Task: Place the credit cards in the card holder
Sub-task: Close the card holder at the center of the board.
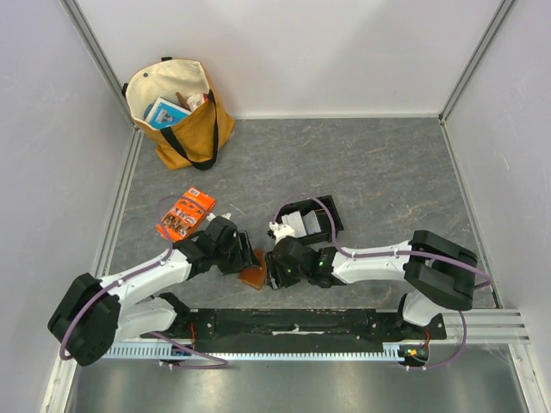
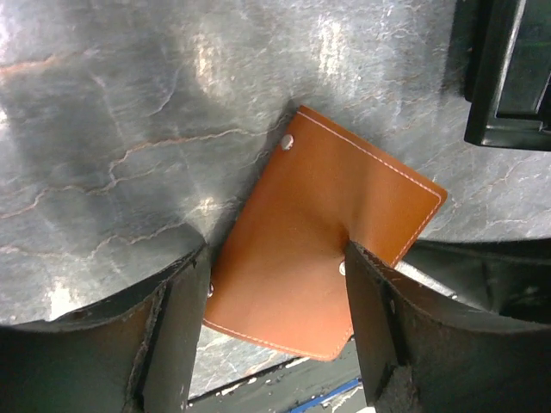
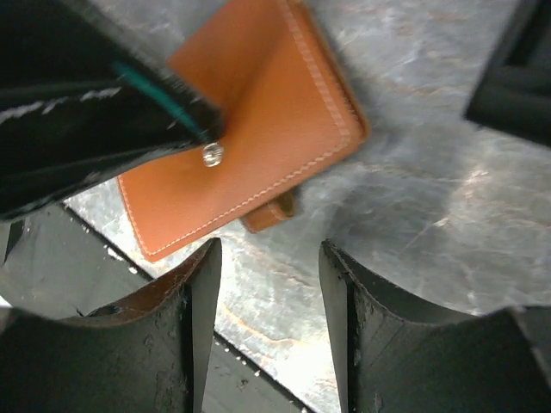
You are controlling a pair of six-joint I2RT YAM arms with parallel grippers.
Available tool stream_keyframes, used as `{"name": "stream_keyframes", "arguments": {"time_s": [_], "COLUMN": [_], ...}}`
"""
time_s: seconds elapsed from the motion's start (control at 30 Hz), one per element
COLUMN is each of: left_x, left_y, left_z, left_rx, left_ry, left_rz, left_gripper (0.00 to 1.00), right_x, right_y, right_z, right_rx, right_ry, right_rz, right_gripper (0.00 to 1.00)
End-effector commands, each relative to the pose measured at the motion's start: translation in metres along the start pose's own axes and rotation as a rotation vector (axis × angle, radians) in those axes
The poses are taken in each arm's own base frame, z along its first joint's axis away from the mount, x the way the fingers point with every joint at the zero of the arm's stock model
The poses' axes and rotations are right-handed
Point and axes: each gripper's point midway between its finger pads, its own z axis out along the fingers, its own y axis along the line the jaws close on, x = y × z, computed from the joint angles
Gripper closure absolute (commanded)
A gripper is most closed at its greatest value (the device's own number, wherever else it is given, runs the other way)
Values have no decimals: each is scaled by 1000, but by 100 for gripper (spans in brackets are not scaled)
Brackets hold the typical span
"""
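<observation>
The brown card holder (image 1: 253, 277) lies shut and flat on the grey table near its front edge, between both grippers. My left gripper (image 1: 244, 258) is open and straddles it. In the left wrist view the holder (image 2: 327, 215) fills the gap between the fingers of my left gripper (image 2: 275, 310). My right gripper (image 1: 274, 265) is open and empty just right of it. In the right wrist view the holder (image 3: 250, 129) and its clasp tab (image 3: 271, 212) lie just ahead of my right gripper (image 3: 269, 327). Pale credit cards (image 1: 300, 223) lie in a black tray (image 1: 331, 225) behind.
An orange printed packet (image 1: 184, 213) lies left of the arms. A tan tote bag (image 1: 185, 112) with items stands at the back left corner. A black rail (image 1: 293, 325) runs along the front edge. White walls close in the table.
</observation>
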Motion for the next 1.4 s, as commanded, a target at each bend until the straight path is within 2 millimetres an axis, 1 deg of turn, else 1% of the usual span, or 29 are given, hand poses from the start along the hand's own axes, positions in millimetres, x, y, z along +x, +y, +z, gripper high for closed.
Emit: {"name": "stream_keyframes", "arguments": {"time_s": [0.0, 0.07, 0.17, 0.23, 0.3, 0.4, 0.47, 0.53, 0.7, 0.8, 0.87, 0.97, 1.13, 1.3, 1.37], "left_x": [-6, -7, -6, -7, -7, -6, -1, 3, 12, 14, 14, 15, 15, 16, 17], "left_y": [-14, -16, -17, -17, -20, -26, -29, -27, -19, -10, -6, -2, -2, -3, -4], "left_z": [3, 2, -2, -6, -12, -22, -24, -21, -10, -5, -4, -3, -3, -2, -1], "left_rx": [49, 53, 50, 52, 66, 97, 124, 127, 110, 75, 60, 41, 48, 57, 62], "left_ry": [16, 25, 43, 41, 39, 44, 66, 81, 121, 129, 127, 124, 121, 130, 133], "left_rz": [109, 134, 167, 184, 205, 225, 231, 227, 221, 221, 225, 227, 229, 232, 232], "left_gripper": [32, 34, 37, 37, 36, 34, 34, 34, 34, 34, 34, 34, 34, 35, 35], "right_x": [14, 15, 7, -1, -10, -14, -14, -12, -17, -17, -15, -13, -10, -14, -15], "right_y": [10, 5, -10, -10, -5, -6, -1, 0, 10, 15, 14, 14, 18, 22, 19], "right_z": [0, -5, -20, -30, -37, -39, -37, -32, -24, -20, -15, -8, -1, 3, 9], "right_rx": [19, 38, 68, 33, -28, -56, -98, -119, -171, -201, -200, -195, -212, -210, -175], "right_ry": [31, 17, -56, -108, -173, -229, -239, -248, -303, -321, -309, -292, -312, -356, -362], "right_rz": [-28, -24, -64, -114, -174, -286, -374, -436, -497, -539, -569, -592, -597, -591, -591], "right_gripper": [44, 44, 44, 43, 41, 40, 38, 37, 36, 35, 34, 34, 34, 34, 35]}}
